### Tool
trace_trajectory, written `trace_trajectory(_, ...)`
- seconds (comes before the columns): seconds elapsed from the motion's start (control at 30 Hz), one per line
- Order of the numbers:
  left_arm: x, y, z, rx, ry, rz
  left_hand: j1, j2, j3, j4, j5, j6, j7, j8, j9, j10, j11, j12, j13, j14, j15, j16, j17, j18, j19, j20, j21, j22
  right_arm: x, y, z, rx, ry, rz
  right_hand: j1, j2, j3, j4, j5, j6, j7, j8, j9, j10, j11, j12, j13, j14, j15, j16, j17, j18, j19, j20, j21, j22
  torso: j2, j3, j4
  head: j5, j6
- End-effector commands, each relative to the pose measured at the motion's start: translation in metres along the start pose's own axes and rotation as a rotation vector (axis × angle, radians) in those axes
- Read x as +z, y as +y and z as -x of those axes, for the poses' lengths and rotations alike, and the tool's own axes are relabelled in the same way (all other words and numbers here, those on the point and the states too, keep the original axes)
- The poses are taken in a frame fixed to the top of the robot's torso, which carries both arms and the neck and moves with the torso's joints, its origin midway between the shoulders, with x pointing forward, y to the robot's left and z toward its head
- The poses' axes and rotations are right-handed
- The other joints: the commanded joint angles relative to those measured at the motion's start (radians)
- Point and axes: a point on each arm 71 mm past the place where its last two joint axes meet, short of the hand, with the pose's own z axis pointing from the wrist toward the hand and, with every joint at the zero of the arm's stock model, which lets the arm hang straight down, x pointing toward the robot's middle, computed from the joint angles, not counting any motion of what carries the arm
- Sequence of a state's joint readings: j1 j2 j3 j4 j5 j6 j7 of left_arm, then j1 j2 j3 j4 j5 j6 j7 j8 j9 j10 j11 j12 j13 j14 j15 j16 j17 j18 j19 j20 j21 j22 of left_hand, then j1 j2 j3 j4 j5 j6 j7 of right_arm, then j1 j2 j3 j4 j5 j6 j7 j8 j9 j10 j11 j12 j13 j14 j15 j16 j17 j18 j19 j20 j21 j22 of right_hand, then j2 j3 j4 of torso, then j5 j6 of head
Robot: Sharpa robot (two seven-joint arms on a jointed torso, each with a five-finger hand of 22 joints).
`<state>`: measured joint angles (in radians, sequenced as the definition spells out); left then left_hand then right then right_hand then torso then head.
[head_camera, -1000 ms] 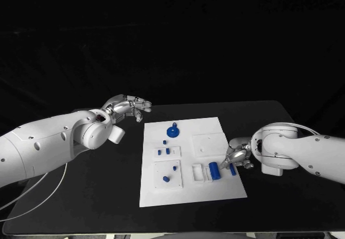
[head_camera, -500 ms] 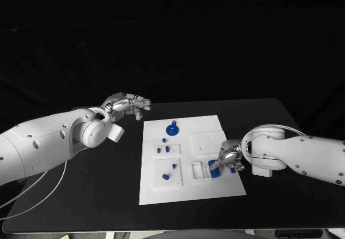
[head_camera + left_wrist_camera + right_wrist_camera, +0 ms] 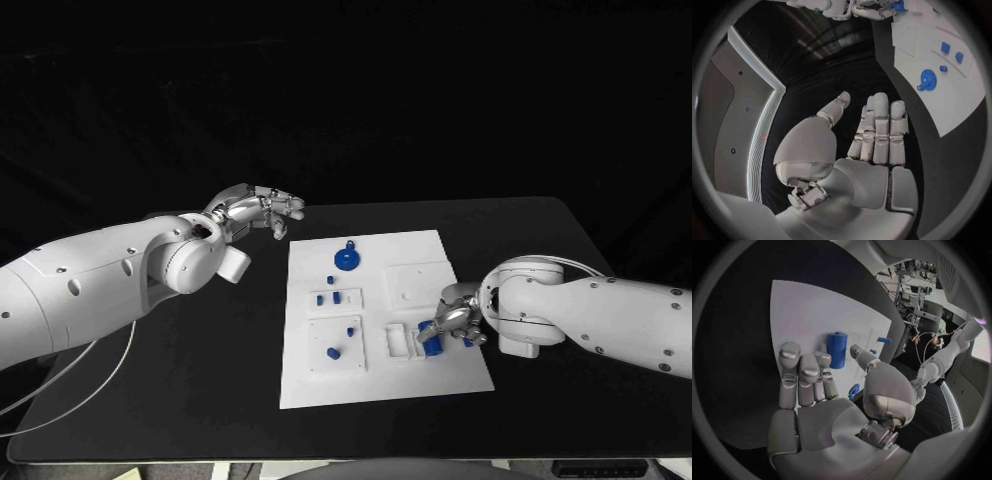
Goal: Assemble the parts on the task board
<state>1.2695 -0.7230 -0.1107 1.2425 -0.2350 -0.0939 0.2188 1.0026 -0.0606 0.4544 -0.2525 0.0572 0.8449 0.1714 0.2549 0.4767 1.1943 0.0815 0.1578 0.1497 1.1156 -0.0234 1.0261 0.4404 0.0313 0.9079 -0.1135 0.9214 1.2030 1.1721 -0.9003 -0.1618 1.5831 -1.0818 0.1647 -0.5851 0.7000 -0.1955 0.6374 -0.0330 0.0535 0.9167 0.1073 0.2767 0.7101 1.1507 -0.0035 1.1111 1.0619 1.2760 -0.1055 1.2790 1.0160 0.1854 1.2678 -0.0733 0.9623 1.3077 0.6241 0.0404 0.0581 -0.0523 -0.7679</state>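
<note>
The white task board (image 3: 378, 385) lies in the middle of the black table. On it are a round blue part with a stem (image 3: 348, 262), a blue cylinder (image 3: 430, 338) near the right edge, and small blue pieces (image 3: 330, 297) in white blocks. My right hand (image 3: 453, 322) hovers over the board's right side, fingers bent, tips just short of the blue cylinder (image 3: 837, 349). A small blue piece (image 3: 854, 390) lies under its fingers; nothing is gripped. My left hand (image 3: 257, 212) is open above the table, left of the board's far corner, fingers (image 3: 879, 130) stretched out and holding nothing.
White blocks (image 3: 418, 285) stand on the board beside the parts. Bare black table (image 3: 216, 360) surrounds the board on all sides. In the left wrist view the board (image 3: 967, 110) and the round blue part (image 3: 927, 79) lie beyond the fingertips.
My right hand has moved left, from the board's right edge onto the board, up to the blue cylinder. The left arm has stayed where it was.
</note>
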Motion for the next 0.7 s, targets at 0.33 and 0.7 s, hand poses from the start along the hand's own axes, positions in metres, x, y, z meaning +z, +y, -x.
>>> trace_trajectory(0.33, -0.0008, -0.0006, -0.0013, -0.004, 0.021, -0.005, -0.009, -0.003, 0.000, 0.007, -0.001, -0.001, 0.004, 0.004, -0.002, 0.002, 0.006, 0.000, 0.001, 0.002, 0.000, -0.006, 0.002, 0.080, -0.001, -0.008, -0.006, 0.001, 0.0072, 0.0028, -0.0076, -0.008, 0.003, 0.002, 0.032, 0.091, 0.014, -0.071, -0.005, 0.037, -0.003, 0.003, -0.084, 0.002, -0.004, -0.001, 0.004, 0.003, -0.009, -0.010, 0.011, 0.076, -0.012, 0.009, 0.015, 0.017, 0.000, -0.0011, -0.0008, 0.005, -0.007)
trace_trajectory(0.7, -0.0013, -0.0004, -0.0005, -0.004, 0.019, -0.003, -0.009, -0.003, 0.000, 0.007, -0.001, -0.001, 0.004, 0.004, -0.002, 0.002, 0.006, 0.000, 0.002, 0.002, 0.000, -0.007, 0.002, 0.080, -0.001, -0.008, -0.006, 0.002, 0.0055, -0.0010, -0.0061, -0.006, -0.033, 0.000, 0.074, 0.123, 0.105, -0.119, -0.005, 0.079, -0.014, 0.013, -0.083, 0.014, -0.014, -0.008, 0.002, 0.010, -0.017, -0.018, 0.021, 0.076, -0.009, 0.017, 0.023, 0.014, 0.000, -0.0008, -0.0010, 0.005, -0.009)
